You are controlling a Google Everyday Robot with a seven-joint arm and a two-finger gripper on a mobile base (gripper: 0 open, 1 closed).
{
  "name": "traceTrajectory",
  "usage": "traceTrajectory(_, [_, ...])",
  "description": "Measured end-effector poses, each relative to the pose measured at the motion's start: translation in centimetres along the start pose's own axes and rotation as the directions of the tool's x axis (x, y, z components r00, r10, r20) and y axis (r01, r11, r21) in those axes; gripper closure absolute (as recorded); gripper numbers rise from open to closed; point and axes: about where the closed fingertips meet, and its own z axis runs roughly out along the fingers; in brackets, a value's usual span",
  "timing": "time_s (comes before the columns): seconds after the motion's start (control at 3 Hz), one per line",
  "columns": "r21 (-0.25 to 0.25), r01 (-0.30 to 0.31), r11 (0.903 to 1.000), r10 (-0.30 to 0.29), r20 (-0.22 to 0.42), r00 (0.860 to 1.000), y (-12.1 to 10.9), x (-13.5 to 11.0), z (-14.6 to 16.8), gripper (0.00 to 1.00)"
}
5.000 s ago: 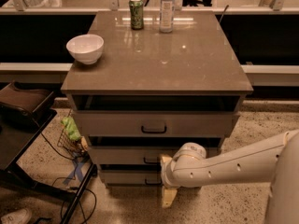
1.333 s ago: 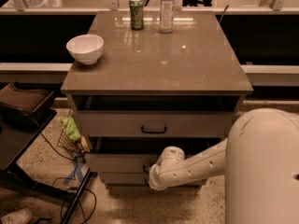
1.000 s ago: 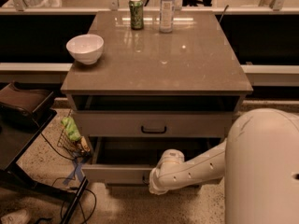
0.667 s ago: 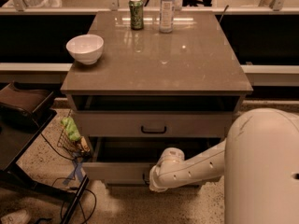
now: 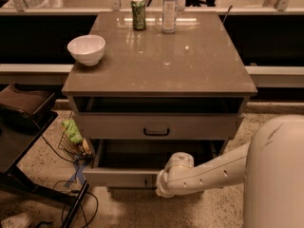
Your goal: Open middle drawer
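The middle drawer (image 5: pixel 118 176) of the grey cabinet stands pulled out toward me, its dark inside showing under the taller top drawer front (image 5: pixel 190 126) with its black handle (image 5: pixel 156 131). My gripper (image 5: pixel 158 183) is at the centre of the middle drawer's low front, where it hides the small handle. My white arm (image 5: pixel 209 172) reaches in from the lower right. The bottom drawer is hidden under the open one.
On the cabinet top (image 5: pixel 190 65) stand a white bowl (image 5: pixel 86 49), a green can (image 5: pixel 138 13) and a clear bottle (image 5: pixel 169 8). A wire basket with a green item (image 5: pixel 72 132), a dark stand (image 5: pixel 23 109) and floor cables (image 5: pixel 80 203) are at the left.
Five seconds ago the middle drawer was shut, with my gripper to the right of its handle. Since then the drawer has slid out toward me with my gripper at its front.
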Motion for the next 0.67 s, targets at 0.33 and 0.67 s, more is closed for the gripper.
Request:
traceTrajectory(0.33, [0.017, -0.016, 0.9997, 0.016, -0.010, 1.000, 0.8, 0.8, -1.6, 1.00])
traceTrajectory(0.67, [0.066, -0.053, 0.9964, 0.055, -0.029, 0.998, 3.1, 2.8, -6.3, 1.00])
